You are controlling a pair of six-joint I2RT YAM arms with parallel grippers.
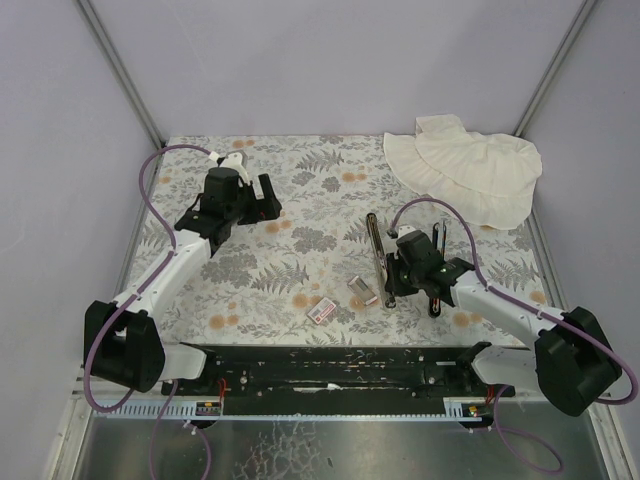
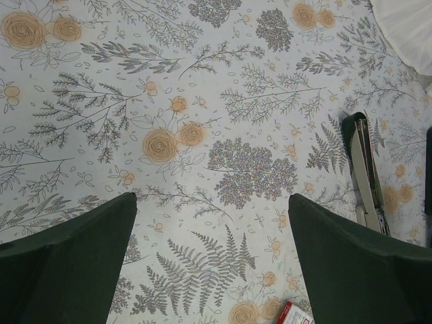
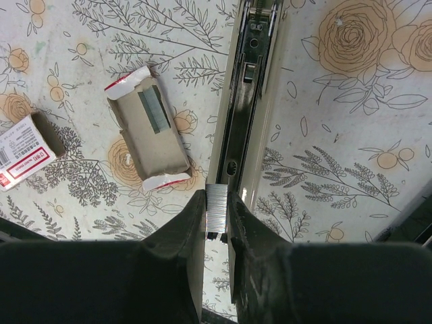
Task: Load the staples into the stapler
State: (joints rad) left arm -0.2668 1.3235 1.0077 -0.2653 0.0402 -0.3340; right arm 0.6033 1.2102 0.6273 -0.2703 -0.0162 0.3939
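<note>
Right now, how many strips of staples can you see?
2. A first strip is pinched in the right gripper beside the stapler; a second strip lies in the cardboard tray. The sleeve may hide more.

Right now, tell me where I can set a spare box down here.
Bare table lies between the left pincer and the stapler, and along the far edge left of the white cloth. Crowded: tray, sleeve and right pincer, gripping staples, cluster beside the stapler.

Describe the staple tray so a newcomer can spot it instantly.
Find the long opened stapler lying on the floral table. Directly left of it sits the tray: an open brown cardboard box with red-edged end flaps and a grey staple strip inside. The sleeve further left is an open-ended tube showing its printed label.
</note>
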